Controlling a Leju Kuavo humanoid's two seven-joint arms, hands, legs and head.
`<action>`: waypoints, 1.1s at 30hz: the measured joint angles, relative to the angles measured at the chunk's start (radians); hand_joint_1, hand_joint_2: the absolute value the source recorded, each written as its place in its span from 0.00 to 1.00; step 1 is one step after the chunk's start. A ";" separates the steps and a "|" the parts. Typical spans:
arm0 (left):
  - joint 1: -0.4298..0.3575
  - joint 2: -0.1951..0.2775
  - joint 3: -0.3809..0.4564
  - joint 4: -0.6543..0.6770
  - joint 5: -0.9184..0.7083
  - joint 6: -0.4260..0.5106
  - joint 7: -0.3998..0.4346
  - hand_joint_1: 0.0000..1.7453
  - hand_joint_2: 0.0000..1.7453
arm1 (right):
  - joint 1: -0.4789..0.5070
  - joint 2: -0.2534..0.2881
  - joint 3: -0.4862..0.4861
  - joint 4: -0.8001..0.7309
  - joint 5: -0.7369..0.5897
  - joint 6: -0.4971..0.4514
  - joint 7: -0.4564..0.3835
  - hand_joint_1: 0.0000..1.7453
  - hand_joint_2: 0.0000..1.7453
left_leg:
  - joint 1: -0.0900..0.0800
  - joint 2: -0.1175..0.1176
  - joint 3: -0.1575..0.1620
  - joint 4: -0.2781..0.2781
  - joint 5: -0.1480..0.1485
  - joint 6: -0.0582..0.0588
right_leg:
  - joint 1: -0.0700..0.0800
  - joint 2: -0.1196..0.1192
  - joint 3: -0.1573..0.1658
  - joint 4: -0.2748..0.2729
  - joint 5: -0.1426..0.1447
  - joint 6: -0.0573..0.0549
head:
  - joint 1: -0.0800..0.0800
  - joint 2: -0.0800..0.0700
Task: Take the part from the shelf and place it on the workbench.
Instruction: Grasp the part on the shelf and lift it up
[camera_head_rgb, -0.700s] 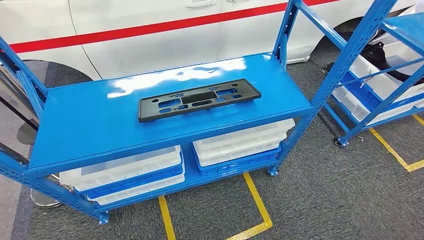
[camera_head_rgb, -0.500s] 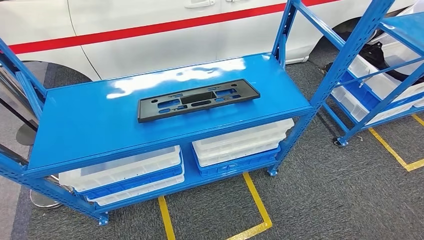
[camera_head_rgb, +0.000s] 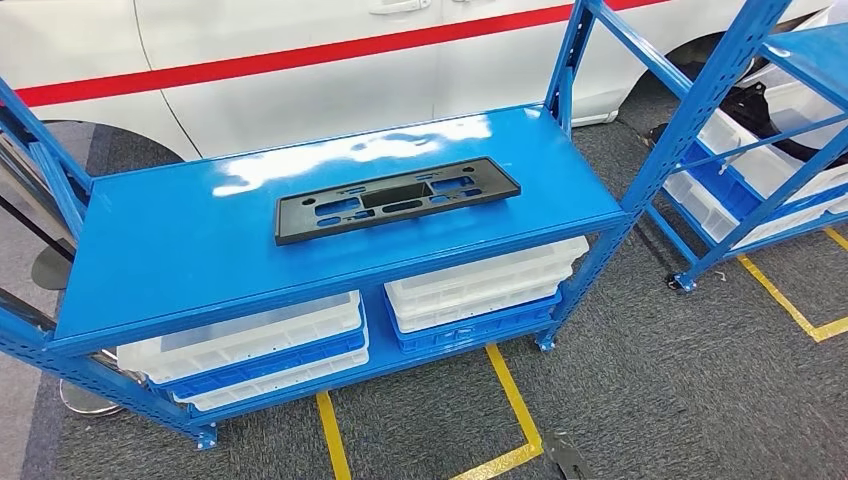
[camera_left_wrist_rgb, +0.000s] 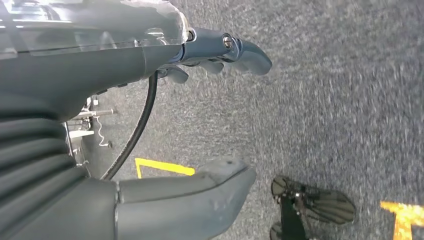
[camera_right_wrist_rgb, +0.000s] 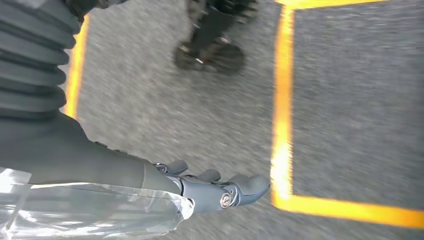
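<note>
The part (camera_head_rgb: 397, 198) is a long flat black plastic plate with cut-outs. It lies flat on the top board of the blue shelf (camera_head_rgb: 170, 260), a little right of the middle. In the left wrist view my left hand (camera_left_wrist_rgb: 75, 85) hangs over the grey carpet, its thumb (camera_left_wrist_rgb: 200, 195) and fingers (camera_left_wrist_rgb: 240, 50) apart and nothing between them. In the right wrist view my right hand (camera_right_wrist_rgb: 100, 165) also hangs above the floor, with its fingers (camera_right_wrist_rgb: 225, 192) stretched out and holding nothing. Both hands are far from the part.
A white car with a red stripe (camera_head_rgb: 300, 60) stands right behind the shelf. White bins (camera_head_rgb: 480, 280) fill the shelf's lower level. A second blue rack (camera_head_rgb: 740, 130) stands to the right. Yellow floor lines (camera_head_rgb: 520, 410) mark the grey carpet in front.
The head view has shifted very slightly. The part lies where it was on the shelf.
</note>
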 joint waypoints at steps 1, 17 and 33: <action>0.002 0.017 0.006 0.005 0.004 -0.014 -0.004 0.00 0.00 | -0.007 -0.009 0.004 0.001 0.002 0.008 -0.030 0.00 0.00 | 0.000 0.000 0.000 0.000 0.000 0.000 | 0.000 0.000 0.000 0.000 0.000 0.000 | 0.000 0.000; 0.148 -0.052 0.091 -0.090 -0.053 -0.046 -0.008 0.00 0.00 | 0.029 -0.055 -0.077 -0.098 0.035 0.041 -0.230 0.00 0.00 | -0.002 0.000 -0.001 0.000 0.000 0.000 | -0.002 0.000 -0.001 -0.001 0.000 0.000 | 0.000 0.000; 0.195 -0.211 0.246 -0.214 -0.222 -0.006 -0.011 0.00 0.00 | 0.157 0.012 -0.319 -0.488 0.207 0.175 -0.231 0.00 0.00 | -0.001 0.000 0.000 0.000 0.000 0.000 | -0.001 0.000 -0.001 0.000 0.000 0.000 | 0.000 0.000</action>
